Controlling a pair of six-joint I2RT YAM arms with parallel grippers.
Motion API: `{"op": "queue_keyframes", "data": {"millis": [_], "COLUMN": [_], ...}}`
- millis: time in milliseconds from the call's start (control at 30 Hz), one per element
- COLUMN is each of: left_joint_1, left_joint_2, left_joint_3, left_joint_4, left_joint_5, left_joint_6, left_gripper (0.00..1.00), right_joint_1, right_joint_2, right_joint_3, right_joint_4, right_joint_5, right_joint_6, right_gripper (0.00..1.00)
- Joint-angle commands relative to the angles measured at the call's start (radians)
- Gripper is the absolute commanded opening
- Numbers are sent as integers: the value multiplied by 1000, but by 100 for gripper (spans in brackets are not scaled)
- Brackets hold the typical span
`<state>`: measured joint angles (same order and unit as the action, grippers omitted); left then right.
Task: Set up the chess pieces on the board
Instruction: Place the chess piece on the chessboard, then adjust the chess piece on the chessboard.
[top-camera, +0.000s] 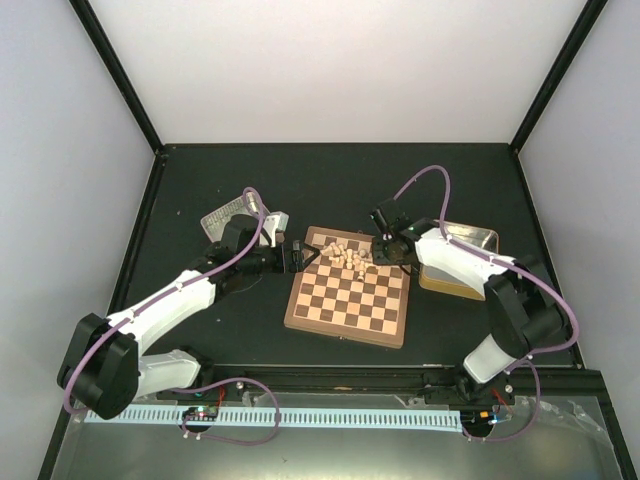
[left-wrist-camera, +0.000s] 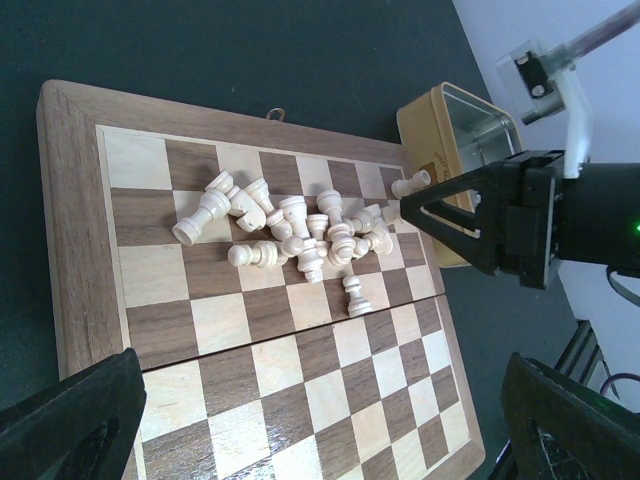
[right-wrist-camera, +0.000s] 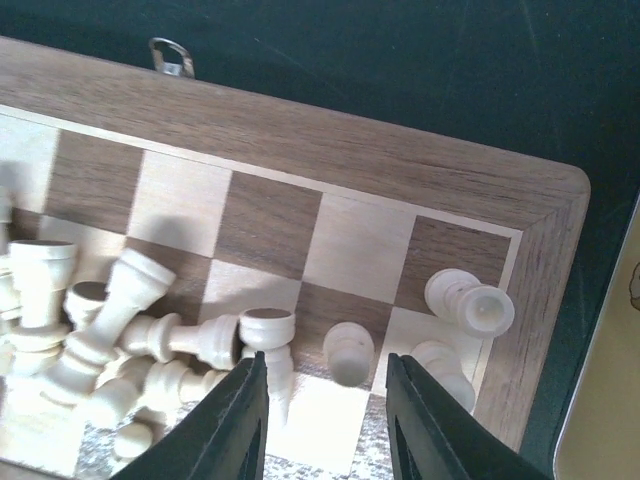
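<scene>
The right claw (right-wrist-camera: 325, 378), half open and gripping nothing, straddles one small piece (right-wrist-camera: 348, 352) near the far right corner of the board (top-camera: 360, 308), mid-tabletop (top-camera: 300, 180), likely to leave it standing, while the wide, empty left claw (left-wrist-camera: 320, 400) waits at the left edge, clear of the fallen chess pieces (top-camera: 347, 256).

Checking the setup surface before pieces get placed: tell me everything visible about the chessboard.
The board is square, wooden-looking, checkered light tan and dark brown inside a brown rim, with a metal clasp on its far edge. It lies flat on the dark table; pale chess pieces, mostly toppled, heap on its far half.
</scene>
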<state>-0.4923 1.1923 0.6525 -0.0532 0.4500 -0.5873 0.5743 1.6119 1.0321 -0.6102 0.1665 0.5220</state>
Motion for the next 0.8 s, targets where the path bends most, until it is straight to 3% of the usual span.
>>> {"op": "queue_keyframes", "data": {"millis": [0, 267, 767], "left_joint_1": [-4, -4, -4], "left_joint_2": [0, 4, 10], "left_joint_3": [16, 17, 21], "left_joint_4": [10, 11, 7], "left_joint_5": [5, 9, 16], "left_joint_6": [4, -5, -10], "left_gripper": [99, 99, 99], "right_joint_1": [-4, -4, -4], "right_joint_2": [-55, -62, 15], "right_joint_3": [-10, -58, -42], "right_joint_4": [-5, 14, 55], "right_joint_5": [-45, -140, -168], "right_joint_6": [6, 9, 5], "right_gripper": [35, 22, 23]}}
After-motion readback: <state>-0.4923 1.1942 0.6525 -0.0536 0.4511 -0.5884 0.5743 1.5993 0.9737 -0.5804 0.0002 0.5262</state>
